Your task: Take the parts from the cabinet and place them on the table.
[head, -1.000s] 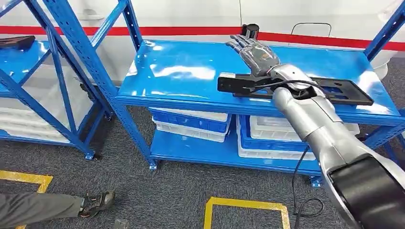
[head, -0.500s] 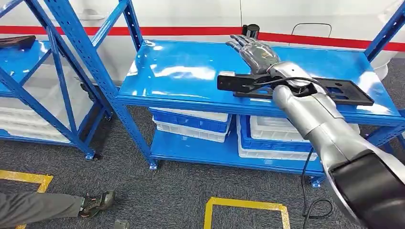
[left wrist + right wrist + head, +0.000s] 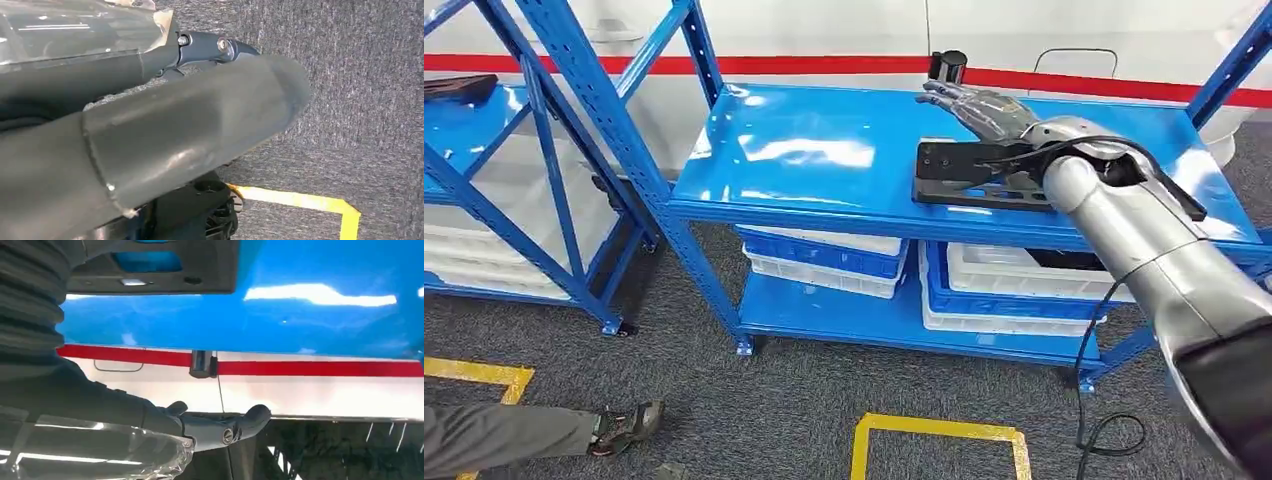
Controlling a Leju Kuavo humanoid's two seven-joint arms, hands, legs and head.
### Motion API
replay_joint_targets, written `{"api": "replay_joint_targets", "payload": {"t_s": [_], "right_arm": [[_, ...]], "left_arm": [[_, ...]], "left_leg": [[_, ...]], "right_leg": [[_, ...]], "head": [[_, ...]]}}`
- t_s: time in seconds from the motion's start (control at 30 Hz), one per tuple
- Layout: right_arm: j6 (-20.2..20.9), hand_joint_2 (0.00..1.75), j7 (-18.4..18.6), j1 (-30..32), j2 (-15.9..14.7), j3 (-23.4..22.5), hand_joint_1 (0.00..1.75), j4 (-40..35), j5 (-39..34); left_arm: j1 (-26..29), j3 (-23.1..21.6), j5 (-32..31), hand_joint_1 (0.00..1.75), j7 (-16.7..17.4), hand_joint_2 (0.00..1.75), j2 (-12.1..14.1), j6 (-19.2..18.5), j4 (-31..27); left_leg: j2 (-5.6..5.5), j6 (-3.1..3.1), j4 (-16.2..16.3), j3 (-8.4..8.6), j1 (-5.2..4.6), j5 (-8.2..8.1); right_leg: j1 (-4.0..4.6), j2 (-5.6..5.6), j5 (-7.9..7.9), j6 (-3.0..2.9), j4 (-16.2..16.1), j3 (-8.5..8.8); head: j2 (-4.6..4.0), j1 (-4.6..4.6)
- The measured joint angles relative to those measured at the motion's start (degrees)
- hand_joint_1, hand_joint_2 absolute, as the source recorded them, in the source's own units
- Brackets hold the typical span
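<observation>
— Where's the part just now?

— The long flat black plastic plate with cut-out windows [image 3: 969, 172] lies on the glossy blue metal top shelf of the rack [image 3: 824, 150], near its front edge. In the right wrist view its end [image 3: 150, 267] sits against the blue surface.

— And the robot's right hand?

— The right hand [image 3: 984, 108] is stretched out flat above the shelf, just behind the plate, fingers straight and apart, gripping nothing. The silver forearm [image 3: 1124, 230] crosses over the plate's right part and hides it.

— The left one?

— The left hand [image 3: 150, 120] hangs low over the grey carpet [image 3: 360, 100]; I see a thick grey thumb, but whether it is spread or curled I cannot tell.

— Anything else about?

— White and blue plastic crates [image 3: 834, 262] on the lower shelf, a small black cylinder [image 3: 948, 66] at the back edge, yellow floor tape [image 3: 939, 432], and a person's grey trouser leg and shoe [image 3: 624, 425] at the lower left
</observation>
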Motion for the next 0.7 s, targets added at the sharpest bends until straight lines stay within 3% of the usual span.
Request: {"api": "replay_joint_targets", "payload": {"t_s": [0.3,0.7], "right_arm": [[0.13,1.75,1.79,-0.59,-3.87,3.06,0.00,-3.03,-0.33],[-1.16,1.75,1.79,0.14,-3.69,5.90,0.00,-0.87,1.86]], "left_arm": [[0.00,0.00,0.09,0.00,-0.17,0.00,0.02,-0.24,0.00],[-0.04,0.00,0.44,0.00,-0.20,0.00,0.02,-0.18,0.00]], "left_leg": [[0.01,0.00,0.00,0.00,0.01,0.00],[0.02,0.00,-0.01,0.00,0.01,0.00]], "right_leg": [[0.01,0.00,0.00,0.00,0.00,0.00],[0.02,0.00,0.00,0.00,0.00,0.00]], "head": [[0.00,0.00],[0.00,0.00]]}}
